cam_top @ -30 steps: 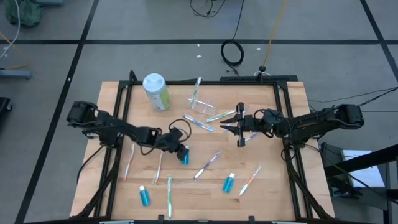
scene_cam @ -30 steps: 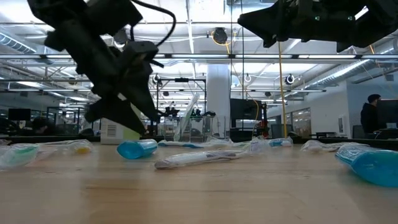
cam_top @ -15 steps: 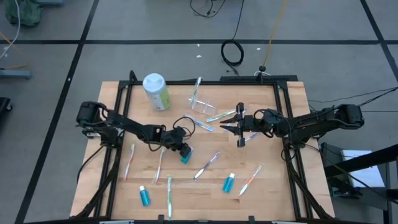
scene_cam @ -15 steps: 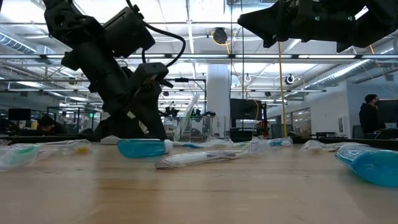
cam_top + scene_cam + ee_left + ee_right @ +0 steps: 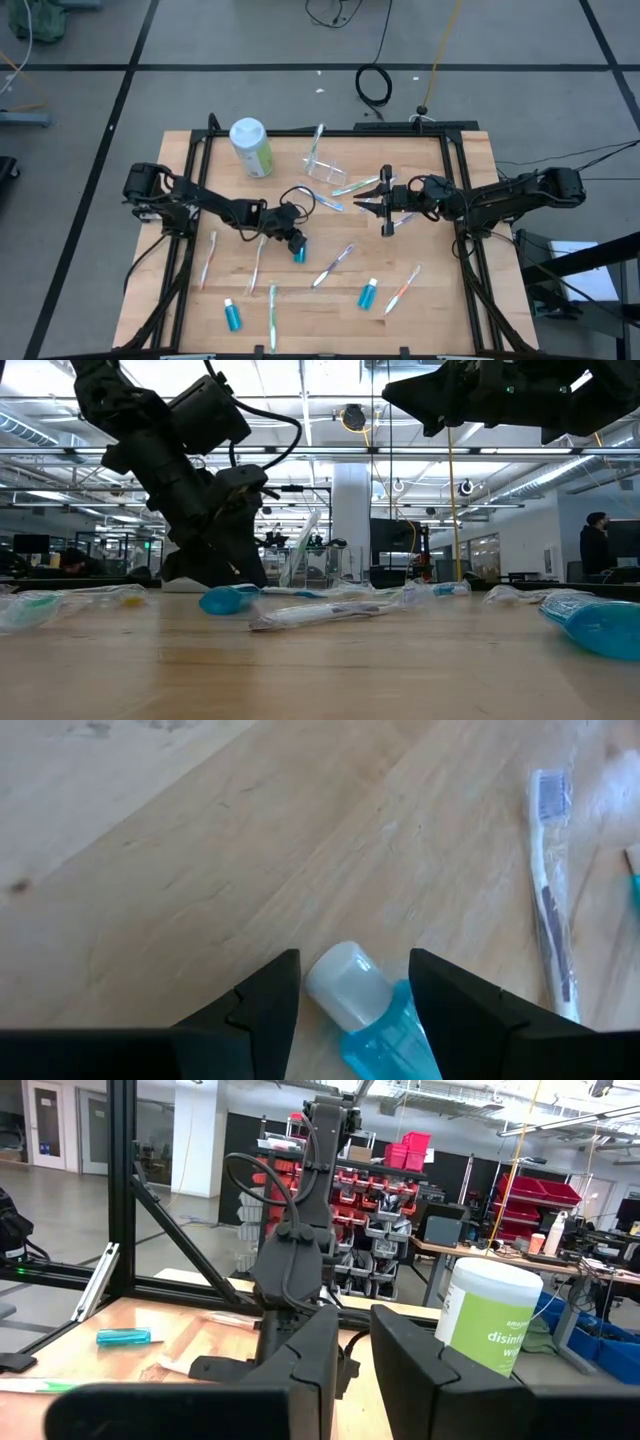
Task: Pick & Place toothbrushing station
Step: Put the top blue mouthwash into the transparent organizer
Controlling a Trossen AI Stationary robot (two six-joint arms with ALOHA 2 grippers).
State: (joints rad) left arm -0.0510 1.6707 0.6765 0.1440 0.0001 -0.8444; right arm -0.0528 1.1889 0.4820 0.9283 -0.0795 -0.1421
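Pale matt wooden table point(image 5: 150, 840), translucent glossy blue plastic tube point(image 5: 385, 1035), smooth white cap point(image 5: 340, 985)

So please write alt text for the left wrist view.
The left tool, open, has a small blue tube with a white cap between its two dark fingers. The tube lies on the wooden table; a wrapped toothbrush lies nearby.

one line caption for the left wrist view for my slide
Left claw open around a blue white-capped tube lying on the wooden table, toothbrush nearby.
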